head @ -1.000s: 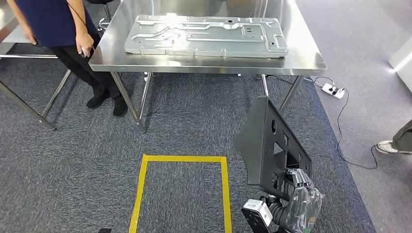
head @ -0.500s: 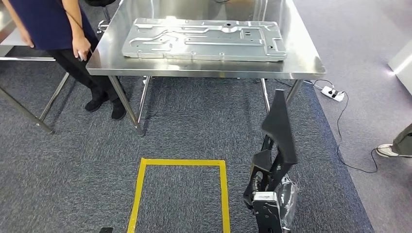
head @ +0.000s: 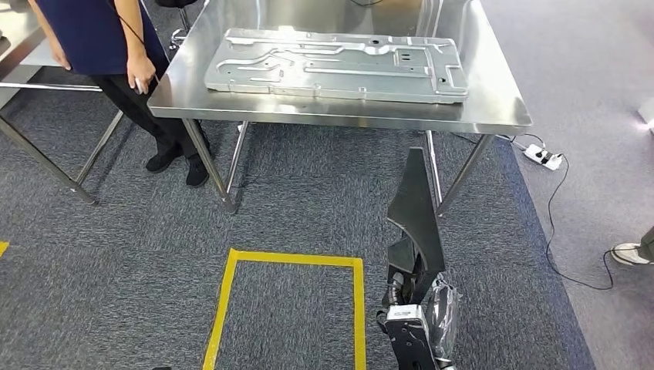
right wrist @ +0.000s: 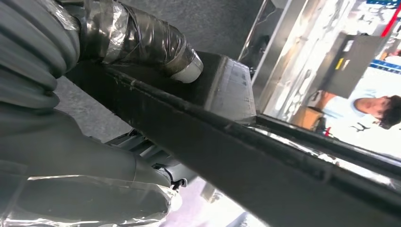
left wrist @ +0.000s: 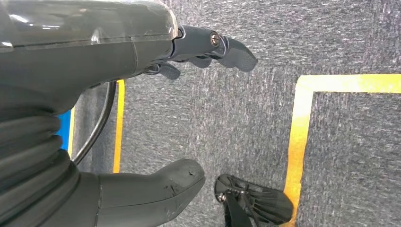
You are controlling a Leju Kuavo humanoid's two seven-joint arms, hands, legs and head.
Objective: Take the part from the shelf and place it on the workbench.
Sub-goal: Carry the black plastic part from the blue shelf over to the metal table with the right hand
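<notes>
1. Low at my right side, my right hand (head: 439, 312) grips the black part (head: 416, 212) by its lower end; in the right wrist view the thumb and fingers (right wrist: 142, 40) wrap over the part's dark edge (right wrist: 246, 156). I judge the low grip is there to let the long piece stand up and clear the floor while I carry it.

2. Down by my left side, my left hand (left wrist: 142, 109) holds nothing: its fingers (left wrist: 227, 47) and thumb (left wrist: 161, 187) stand apart over the grey carpet (left wrist: 227, 118). It hangs free, I think, because one hand is carrying the part.

3. On the carpet just ahead lies a yellow tape rectangle (head: 231, 308), to the left of the part. Between it and the workbench legs the floor gives me room to step forward.

4. The part stands nearly upright and edge-on to me, its top near the workbench (head: 493, 116)'s front edge and in front of the right front leg (head: 463, 173). That edge is the hazard: I would need to lift the part above it before moving in.

5. On the workbench a large stamped metal panel (head: 339, 65) takes most of the top. Bare steel remains as a strip along the front and right edges, so the open room for setting down is narrow.

6. Farthest off, a person (head: 100, 38) stands at the bench's left corner, and a power strip (head: 544, 156) with its cable lies on the floor to the right.
</notes>
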